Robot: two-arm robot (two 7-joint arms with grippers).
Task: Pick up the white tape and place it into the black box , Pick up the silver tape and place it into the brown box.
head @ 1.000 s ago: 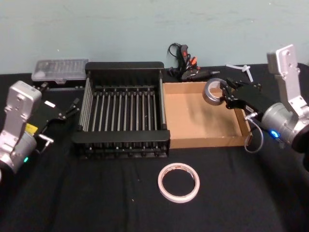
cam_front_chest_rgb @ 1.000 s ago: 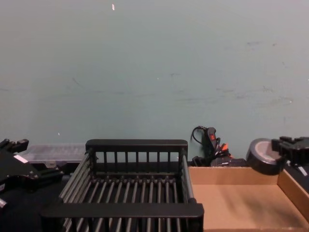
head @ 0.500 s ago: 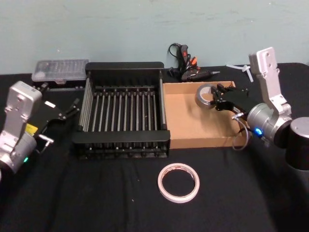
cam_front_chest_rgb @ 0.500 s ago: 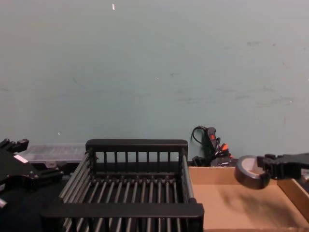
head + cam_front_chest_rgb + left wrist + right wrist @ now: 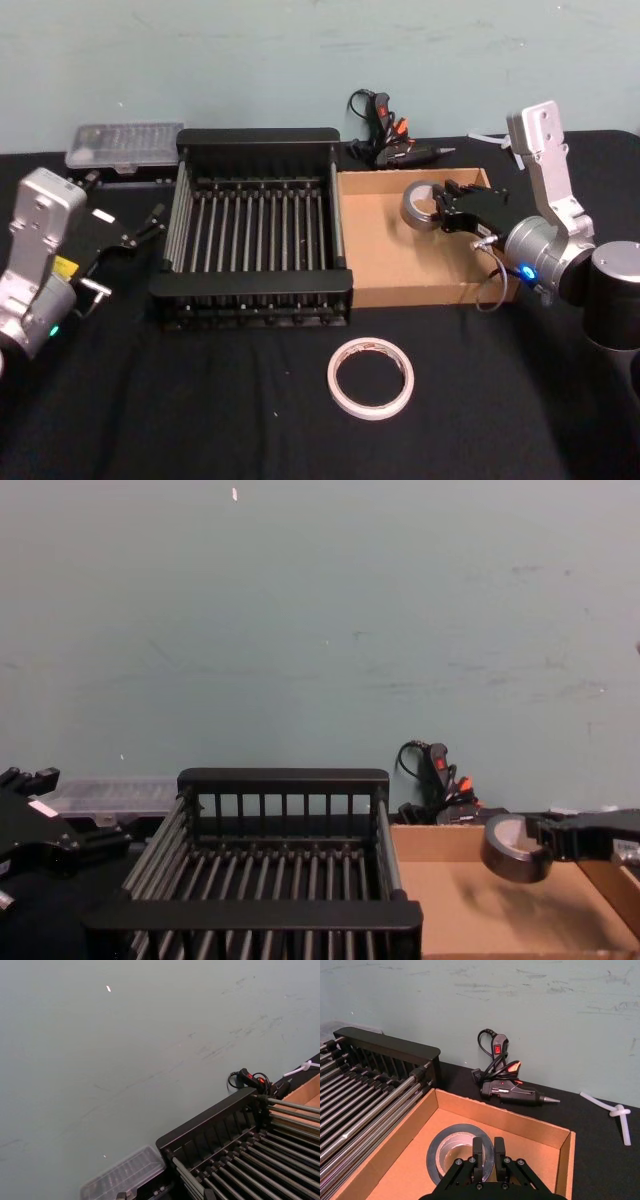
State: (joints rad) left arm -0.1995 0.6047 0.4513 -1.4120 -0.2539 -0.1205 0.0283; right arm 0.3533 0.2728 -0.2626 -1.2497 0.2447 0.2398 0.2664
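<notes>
The silver tape (image 5: 420,205) hangs just above the floor of the brown box (image 5: 390,270), with my right gripper (image 5: 447,208) shut on its rim. The right wrist view shows the silver tape (image 5: 457,1152) pinched at its near edge by the right gripper (image 5: 489,1155) over the brown box (image 5: 415,1125). From the chest, the silver tape (image 5: 512,847) hovers above the brown box (image 5: 470,905). On the cloth in front of the boxes lies the white tape (image 5: 370,376). The black box (image 5: 255,290) stands left of the brown one. My left gripper (image 5: 150,222) is parked at the left, beside the black box.
A glue gun (image 5: 385,135) and a white strip (image 5: 500,142) lie behind the brown box. A clear plastic case (image 5: 122,143) sits at the back left. Black cloth (image 5: 200,400) covers the table, and a pale green wall stands behind it.
My right gripper has carried the silver tape leftward and lower, from over the box's back right corner toward its middle. The left arm and white tape stay put.
</notes>
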